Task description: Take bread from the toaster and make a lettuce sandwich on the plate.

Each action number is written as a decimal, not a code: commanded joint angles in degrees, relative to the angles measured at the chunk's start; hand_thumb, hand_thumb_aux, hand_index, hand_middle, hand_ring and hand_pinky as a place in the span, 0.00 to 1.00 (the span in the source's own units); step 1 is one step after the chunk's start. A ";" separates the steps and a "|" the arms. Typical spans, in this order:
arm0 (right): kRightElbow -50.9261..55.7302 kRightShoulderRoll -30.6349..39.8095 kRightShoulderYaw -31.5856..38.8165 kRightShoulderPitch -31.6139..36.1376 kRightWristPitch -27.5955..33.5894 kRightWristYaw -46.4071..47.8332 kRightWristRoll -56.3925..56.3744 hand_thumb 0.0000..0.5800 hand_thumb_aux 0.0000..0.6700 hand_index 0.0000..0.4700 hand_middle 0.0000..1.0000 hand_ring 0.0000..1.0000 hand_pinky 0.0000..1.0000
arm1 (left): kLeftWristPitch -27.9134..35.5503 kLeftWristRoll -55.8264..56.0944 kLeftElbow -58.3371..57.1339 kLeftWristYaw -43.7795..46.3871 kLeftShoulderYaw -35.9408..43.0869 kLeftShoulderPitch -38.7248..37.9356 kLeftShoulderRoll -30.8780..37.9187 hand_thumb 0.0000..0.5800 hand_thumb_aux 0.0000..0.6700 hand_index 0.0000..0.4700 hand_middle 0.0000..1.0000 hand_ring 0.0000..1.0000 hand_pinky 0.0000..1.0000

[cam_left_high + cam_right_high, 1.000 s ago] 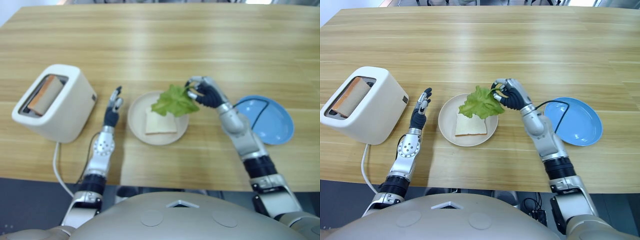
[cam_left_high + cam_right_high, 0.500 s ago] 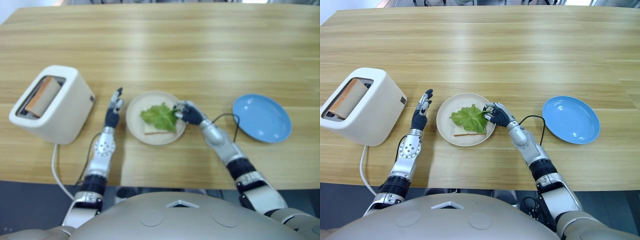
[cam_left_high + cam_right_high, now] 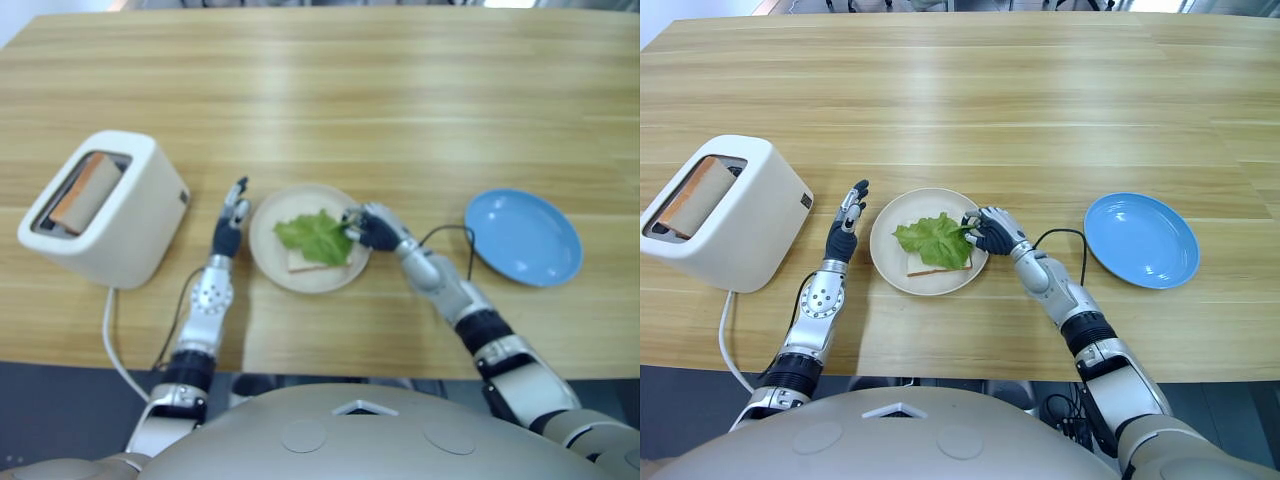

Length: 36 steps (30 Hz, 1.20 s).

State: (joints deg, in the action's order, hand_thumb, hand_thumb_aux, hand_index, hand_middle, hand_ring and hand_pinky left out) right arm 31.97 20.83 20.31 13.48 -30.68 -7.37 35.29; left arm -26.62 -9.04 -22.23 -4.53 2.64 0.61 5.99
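A cream plate (image 3: 887, 274) sits at the table's near middle with a slice of bread (image 3: 930, 266) on it. A green lettuce leaf (image 3: 930, 237) lies on top of the bread. My right hand (image 3: 990, 231) rests at the plate's right rim, fingers curled on the leaf's right edge. My left hand (image 3: 848, 223) stands just left of the plate, fingers straight and holding nothing. The white toaster (image 3: 722, 212) at the left has a slice of bread (image 3: 697, 195) in its slot.
A blue plate (image 3: 1141, 240) lies to the right of my right arm, with a thin black cable (image 3: 1065, 240) curving beside it. The toaster's white cord (image 3: 728, 330) trails off the near edge. The far half of the wooden table (image 3: 970, 90) is bare.
My right hand came down and left with the lettuce, from above the plate's right side to the bread, and the leaf now lies on the slice. The left hand stayed put.
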 commanded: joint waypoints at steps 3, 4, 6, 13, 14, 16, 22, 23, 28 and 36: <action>-9.98 3.96 -0.45 -3.49 1.50 1.49 2.15 0.00 0.00 0.00 0.00 0.00 0.00 | 0.05 -0.95 -1.37 -0.14 0.59 -0.22 -0.12 0.00 0.00 0.00 0.00 0.00 0.00; -11.52 4.75 -0.90 -4.00 1.24 1.99 1.61 0.00 0.00 0.00 0.00 0.00 0.00 | 0.04 -0.96 -1.43 -0.19 0.61 -0.20 -0.11 0.00 0.00 0.00 0.00 0.00 0.00; -15.29 6.36 -2.03 -4.89 1.50 2.81 1.04 0.00 0.00 0.00 0.00 0.00 0.00 | 0.05 -0.99 -1.44 -0.29 0.66 -0.19 -0.09 0.00 0.00 0.00 0.00 0.00 0.00; -29.88 12.28 -8.28 -6.96 4.47 7.94 -1.27 0.00 0.00 0.00 0.00 0.00 0.00 | -0.06 -1.35 -1.58 -0.51 0.86 0.13 0.25 0.00 0.00 0.00 0.00 0.00 0.00; -32.09 13.54 -10.10 -7.21 5.11 8.67 -1.86 0.00 0.00 0.00 0.00 0.00 0.00 | -0.12 -1.79 -1.30 -0.70 0.97 0.06 0.40 0.00 0.00 0.00 0.00 0.00 0.00; -35.98 15.37 -14.14 -7.68 6.38 9.81 -3.91 0.00 0.00 0.00 0.00 0.00 0.00 | -0.21 -2.30 -0.42 -0.71 0.97 -0.08 0.78 0.00 0.00 0.00 0.00 0.00 0.00; -39.75 16.96 -25.39 -7.83 9.07 9.61 -11.37 0.00 0.00 0.00 0.00 0.00 0.00 | 6.14 -1.39 25.67 2.86 -0.71 -3.33 3.34 0.00 0.00 0.00 0.00 0.00 0.00; -37.84 15.94 -25.67 -8.38 8.90 8.90 -11.81 0.00 0.00 0.00 0.00 0.00 0.00 | 9.68 0.07 35.08 4.69 -2.24 -3.38 4.94 0.00 0.00 0.00 0.00 0.00 0.00; -30.54 11.65 -23.16 -11.24 7.70 6.57 -10.21 0.00 0.00 0.00 0.00 0.00 0.00 | 28.82 12.38 59.57 13.95 -9.92 -1.21 14.30 0.00 0.00 0.00 0.00 0.00 0.00; -23.16 8.92 -20.60 -14.98 4.84 1.85 -7.40 0.00 0.00 0.00 0.00 0.00 0.00 | 36.89 10.30 61.77 26.25 -39.06 -5.58 37.89 0.00 0.00 0.00 0.00 0.00 0.00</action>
State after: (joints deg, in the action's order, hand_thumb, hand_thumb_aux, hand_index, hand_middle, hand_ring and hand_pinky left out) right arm 8.20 29.69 -0.19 -1.27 -25.02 -4.53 27.32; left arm 10.33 4.00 41.62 19.02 -31.78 -3.16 42.02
